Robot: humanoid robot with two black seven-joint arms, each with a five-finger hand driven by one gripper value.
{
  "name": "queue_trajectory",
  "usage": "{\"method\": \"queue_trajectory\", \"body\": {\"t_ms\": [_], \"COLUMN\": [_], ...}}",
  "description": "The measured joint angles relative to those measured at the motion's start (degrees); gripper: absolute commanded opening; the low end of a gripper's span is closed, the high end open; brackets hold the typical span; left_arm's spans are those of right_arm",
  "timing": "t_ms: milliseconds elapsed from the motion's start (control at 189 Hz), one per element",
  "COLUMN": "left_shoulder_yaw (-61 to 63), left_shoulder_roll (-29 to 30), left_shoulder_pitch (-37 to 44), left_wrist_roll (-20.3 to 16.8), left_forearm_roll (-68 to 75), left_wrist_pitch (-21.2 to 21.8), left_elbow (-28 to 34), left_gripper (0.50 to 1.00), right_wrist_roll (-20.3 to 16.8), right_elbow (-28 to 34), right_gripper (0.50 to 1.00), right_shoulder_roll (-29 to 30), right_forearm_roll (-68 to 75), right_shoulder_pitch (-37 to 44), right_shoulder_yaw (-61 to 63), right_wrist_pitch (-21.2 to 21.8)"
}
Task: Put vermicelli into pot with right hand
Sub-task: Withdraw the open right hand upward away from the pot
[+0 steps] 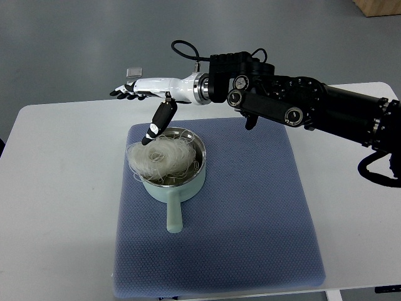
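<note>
Vermicelli: tangled white nest of thin glassy noodles (161, 158), sitting in the pot but heaped toward its far-left side, with strands draped over the rim there.
Pot: small pale-green saucepan with a shiny steel inside (188, 182), handle sticking out toward the camera. It's my landmark for everything below.
Mat: quilted blue-grey fabric pad (250, 213) under the pot, spreading well to the right of it and nearer the camera.
Table: plain white tabletop (56, 207) beneath the mat, bare strip showing left of the pot.
Right hand: white-and-black fingered hand (141, 89) on the black arm, hovering beyond the pot's far rim, fingers stretched out flat and holding nothing. Thumb points down toward the noodles; can't tell if it touches them.
Left hand: nowhere to be seen.
Progress: looks basically done to me, noodles are in.
Risk one: that overhanging bunch could slide out over the rim, since the heap is lopsided.
Risk two: if a strand is snagged on the thumb, pulling away might drag the whole nest back out.
</note>
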Motion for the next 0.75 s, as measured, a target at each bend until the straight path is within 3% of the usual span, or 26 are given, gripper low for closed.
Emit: {"method": "queue_trajectory", "body": {"t_ms": [111,286,370,508,746], "left_shoulder_yaw": [0.0,0.1,0.1,0.2,0.2], "left_shoulder_roll": [0.0,0.0,0.0,0.0,0.0], "left_shoulder_pitch": [0.0,0.0,0.0,0.0,0.0], "left_wrist_roll": [0.0,0.0,0.0,0.0,0.0], "left_forearm_roll": [0.0,0.0,0.0,0.0,0.0], "left_wrist_pitch": [0.0,0.0,0.0,0.0,0.0], "left_elbow": [0.0,-0.1,-0.1,-0.5,-0.5], "left_gripper": [1.000,1.000,1.000,1.000,1.000], "right_wrist_roll": [1.7,7.3,8.3,8.8,8.9], "right_elbow": [-0.1,-0.2,-0.3,-1.8,-4.7], "right_gripper": [0.952,0.952,0.952,0.952,0.952], "right_shoulder_roll": [-0.9,0.3,1.5,2.2,2.3], "right_forearm_roll": [4.0,11.4,16.6,27.8,35.6], "right_shoulder_pitch": [-9.0,-24.2,-29.3,-34.9,-36.5], "right_shoulder_yaw": [14.4,38.8,45.4,48.6,48.8], "right_wrist_pitch": [-1.1,-1.5,-1.5,-1.0,0.4]}}
